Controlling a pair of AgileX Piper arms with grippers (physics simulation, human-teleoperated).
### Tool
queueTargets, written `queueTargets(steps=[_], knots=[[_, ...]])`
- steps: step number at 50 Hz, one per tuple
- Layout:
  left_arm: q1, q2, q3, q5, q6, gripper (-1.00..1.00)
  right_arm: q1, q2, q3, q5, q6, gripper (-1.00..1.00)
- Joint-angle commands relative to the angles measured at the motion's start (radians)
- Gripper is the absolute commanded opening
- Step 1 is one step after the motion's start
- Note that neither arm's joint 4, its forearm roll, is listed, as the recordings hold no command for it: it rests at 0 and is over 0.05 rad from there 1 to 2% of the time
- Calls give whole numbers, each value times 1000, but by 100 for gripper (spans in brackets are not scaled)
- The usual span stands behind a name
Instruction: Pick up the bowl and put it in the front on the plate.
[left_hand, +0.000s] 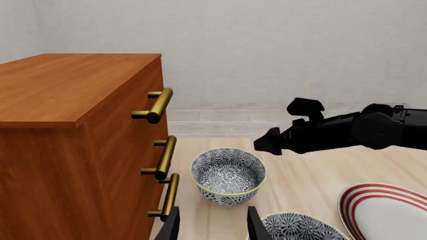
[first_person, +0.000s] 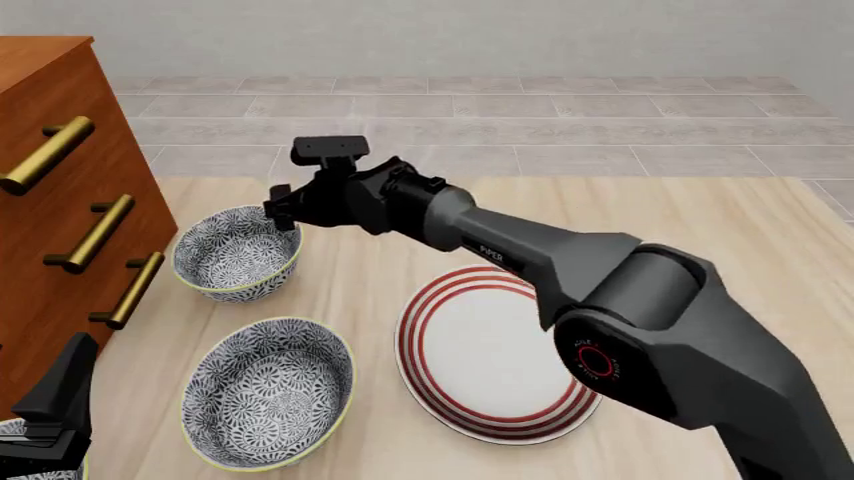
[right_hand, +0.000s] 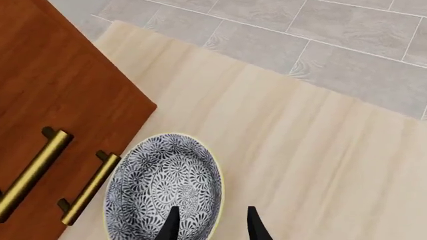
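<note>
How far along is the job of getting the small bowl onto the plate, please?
Early stage. Done: the right claw has reached the small bowl, open, its fingers straddling the bowl's rim in the right wrist view. In hand: nothing gripped; the bowl sits on the table. Left: close, lift, carry to the red-ringed plate, which holds nothing.

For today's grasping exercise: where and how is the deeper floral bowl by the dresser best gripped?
Grip the bowl by its thin upright rim, coming from above with one finger inside. The right hand straddles the rim on the side away from the dresser, which likely blocks the other side.
</note>
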Motion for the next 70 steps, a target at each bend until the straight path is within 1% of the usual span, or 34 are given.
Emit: queueTargets(steps=[1,20,29,37,70], knots=[[0,0,0,0,0,100,7,42,-36,5,17,100],[0,0,0,0,0,100,14,96,-80,10,21,100],[0,0,0,0,0,100,20,113,-77,2,25,100],[0,0,0,0,0,100,18,138,-110,16,23,100],[0,0,0,0,0,100,29,203,-163,34,24,100]])
